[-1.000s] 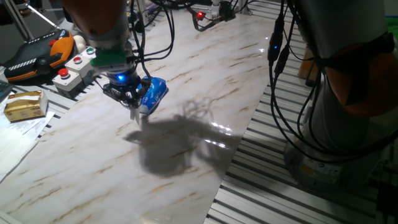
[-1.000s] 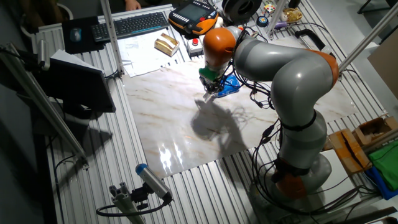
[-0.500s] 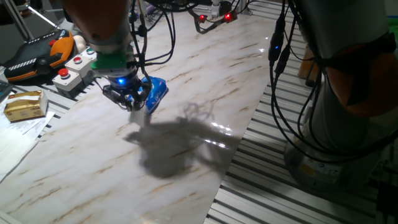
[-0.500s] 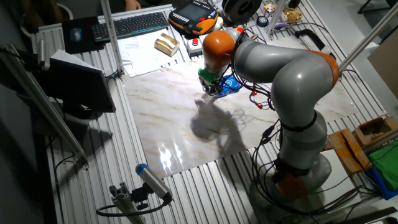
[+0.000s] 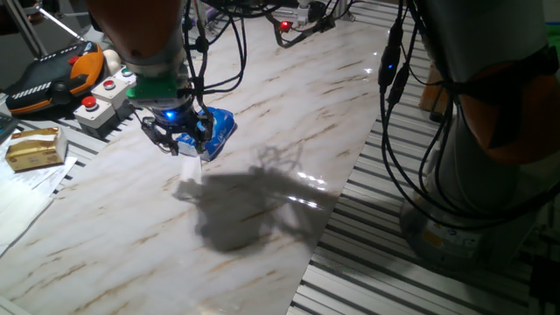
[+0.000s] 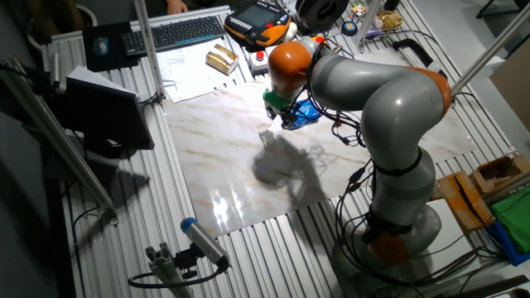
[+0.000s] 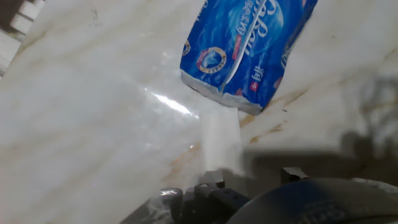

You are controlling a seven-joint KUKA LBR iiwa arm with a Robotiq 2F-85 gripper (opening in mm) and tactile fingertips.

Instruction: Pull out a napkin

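Nearest the hand camera, the gripper [image 7: 249,180] is opening at the free end of the napkin [image 7: 221,140], a white strip running up into the blue tissue pack [image 7: 245,46]. The thin, soft paper likely tears easily. Hold near its end, pulling straight away from the pack, which rests on the marble table [image 7: 81,106].

Arm [image 6: 389,99] arches over table from base at 4 o'clock in other fixed view, wrist bent downward. Gripper [image 5: 179,142] points down, green collar above, blue light lit. Jaws opening at napkin [image 7: 219,140], white strip extending toward 12 o'clock in hand view.
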